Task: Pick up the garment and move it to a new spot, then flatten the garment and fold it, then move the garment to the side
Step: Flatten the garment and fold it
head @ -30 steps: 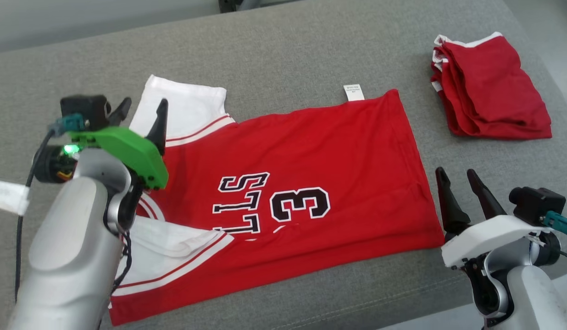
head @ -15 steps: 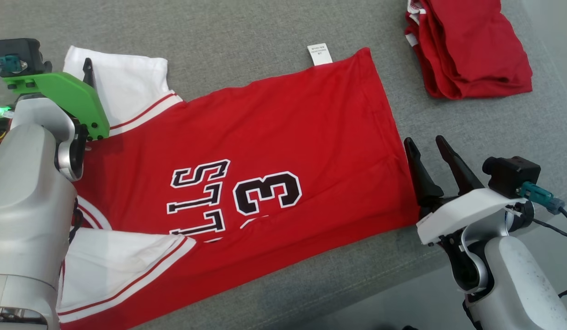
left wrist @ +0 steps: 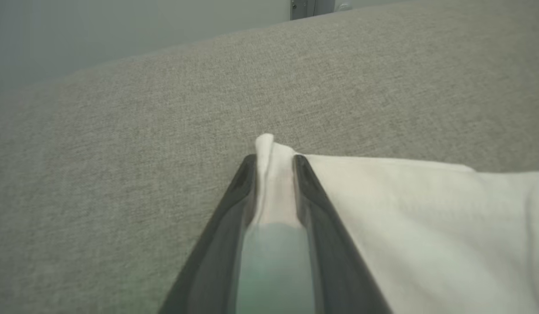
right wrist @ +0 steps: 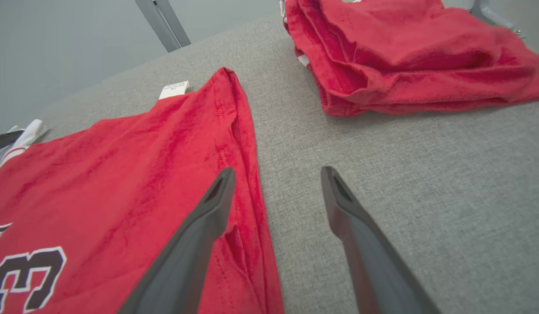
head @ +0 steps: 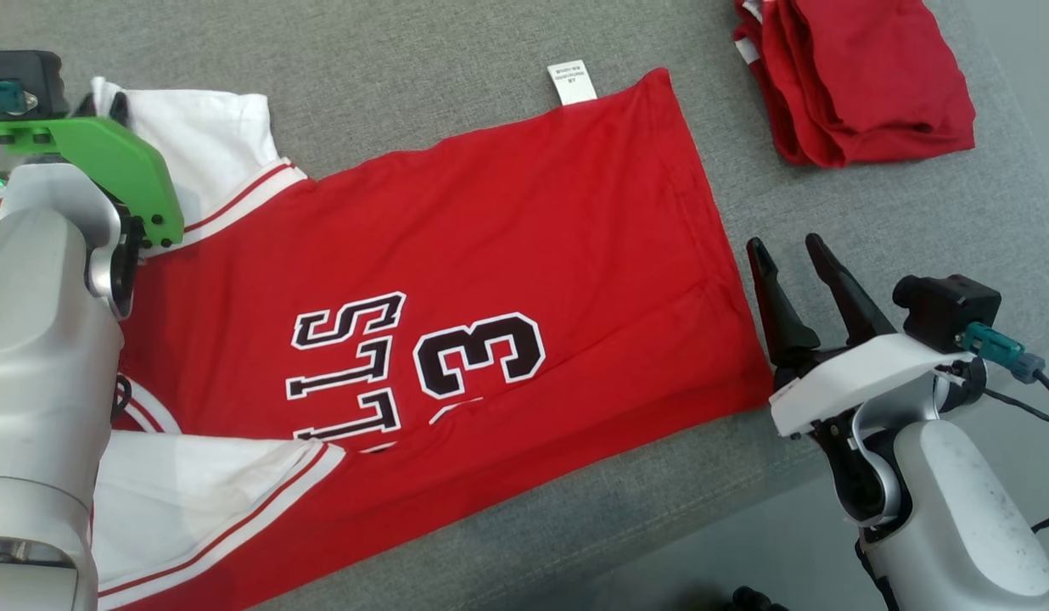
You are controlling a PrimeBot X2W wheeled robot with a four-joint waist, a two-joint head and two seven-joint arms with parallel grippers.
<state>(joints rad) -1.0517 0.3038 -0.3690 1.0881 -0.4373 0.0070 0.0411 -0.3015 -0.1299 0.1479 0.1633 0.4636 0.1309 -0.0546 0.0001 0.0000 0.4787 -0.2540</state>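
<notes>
The garment (head: 490,255) is a red jersey with white sleeves and the number 3, spread flat on the grey cushioned surface (head: 423,59). My left gripper (left wrist: 274,161) is shut on the far corner of its white sleeve (left wrist: 404,218), with the cloth pinched between both fingers. In the head view that gripper (head: 113,102) sits at the upper left behind its green mount. My right gripper (head: 785,246) stands open at the jersey's hem edge on the right. One finger lies over the red hem (right wrist: 234,131), the other over bare grey fabric.
A folded red garment pile (head: 855,76) lies at the far right, also seen in the right wrist view as the pile (right wrist: 404,56). A white label tag (head: 572,82) sticks out at the jersey's far edge. The surface's front edge runs close to my right arm.
The head camera has shifted down and right. My left gripper reached the far corner of the white sleeve and closed on it. The right gripper stays open at the hem.
</notes>
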